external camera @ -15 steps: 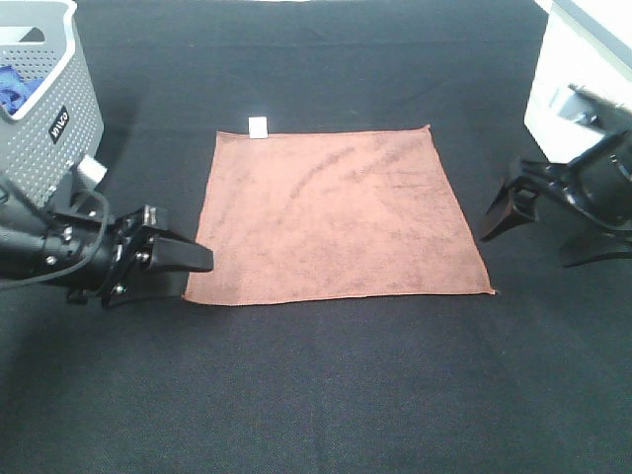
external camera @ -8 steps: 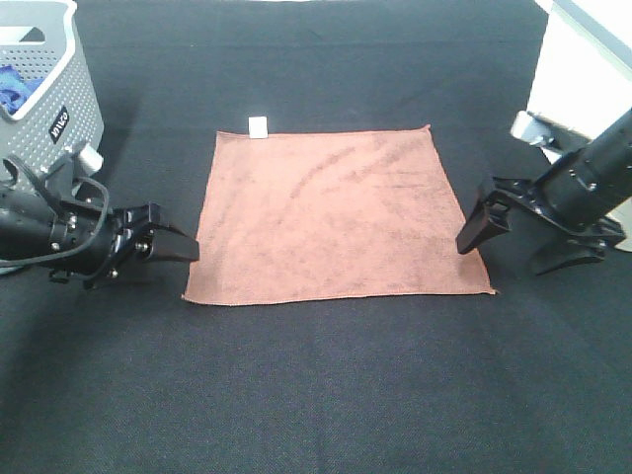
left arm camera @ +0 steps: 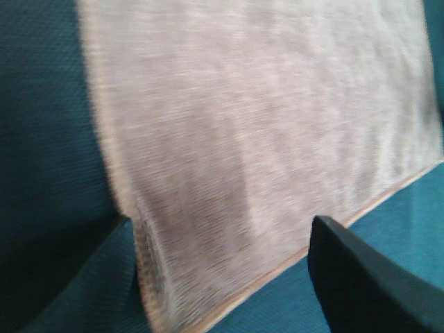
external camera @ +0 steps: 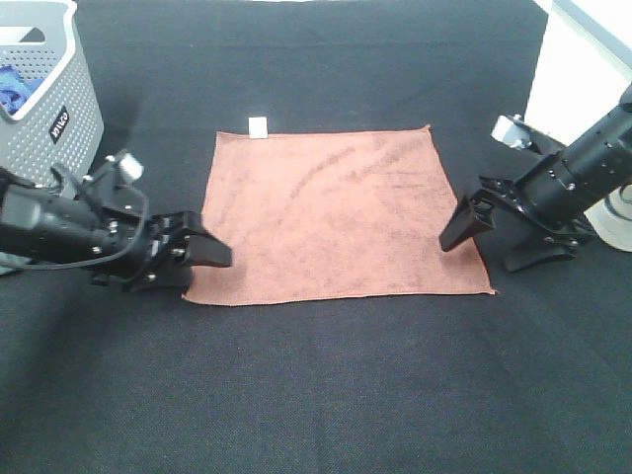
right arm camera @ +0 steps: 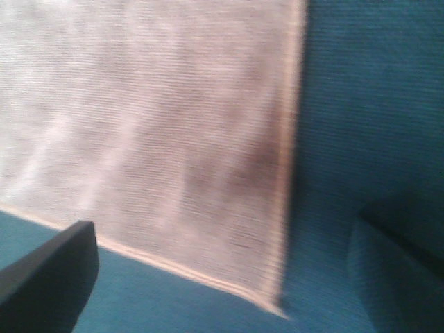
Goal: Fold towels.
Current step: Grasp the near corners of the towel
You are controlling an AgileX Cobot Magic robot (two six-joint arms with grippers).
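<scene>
The rust-brown towel (external camera: 336, 212) lies flat and spread out on the black table, with its small white tag (external camera: 258, 125) at the far left corner. My left gripper (external camera: 205, 267) is open and low at the towel's near left corner, with one finger over the cloth. In the left wrist view the towel (left arm camera: 263, 125) fills the space between the fingers (left arm camera: 368, 277). My right gripper (external camera: 477, 255) is open at the towel's right edge, near the near right corner. In the right wrist view the towel's corner (right arm camera: 152, 125) lies between the fingers (right arm camera: 48, 270).
A grey perforated basket (external camera: 49, 109) holding something blue (external camera: 10, 87) stands at the far left. A white box (external camera: 583, 59) stands at the far right. The table is covered in black cloth (external camera: 326, 385).
My left gripper has moved right, onto the towel's near left corner. My right gripper has moved left and down to the towel's right edge. The towel has not moved.
</scene>
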